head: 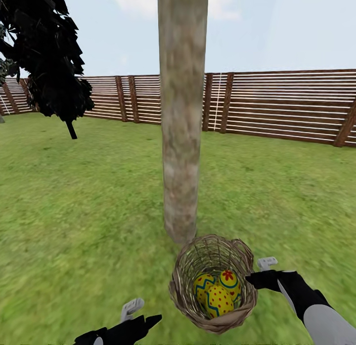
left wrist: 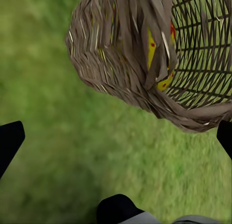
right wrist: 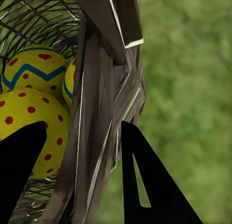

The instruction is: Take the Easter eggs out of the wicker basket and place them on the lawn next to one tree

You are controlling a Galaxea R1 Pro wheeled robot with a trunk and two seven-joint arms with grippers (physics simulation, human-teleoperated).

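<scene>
The wicker basket [head: 213,283], a round bowl of brown open-weave strips, sits tilted at the near side of the lawn [head: 84,206], just in front of the foot of the tree [head: 182,117], whose thick, straight trunk is pale grey-brown with a mottled, rough bark. All three Easter eggs [head: 217,288] lie inside it, smooth and bright yellow: one with red dots and a blue zigzag band nearest, one with a red flower mark to the right behind it, and a third partly hidden at the left. The right pincer [head: 253,279], black and matte, reaches the basket's right rim; in the right wrist view its two dark pointed fingers [right wrist: 150,185] stand on either side of the rim's flat woven wall, one inside by the dotted egg and one outside, so it appears pressed onto the wicker basket [right wrist: 96,113]. The left pincer [head: 148,321] hangs over the grass near the basket's left side, apart from it; in the left wrist view its black fingertips [left wrist: 9,142] sit wide apart at opposite edges, spread, with the basket's ragged underside [left wrist: 125,69] beyond them. Far off, a brown horizontal-slat wooden fence [head: 287,105] closes the garden, and a dark, nearly black ragged tree [head: 47,53] stands at the far left.
</scene>
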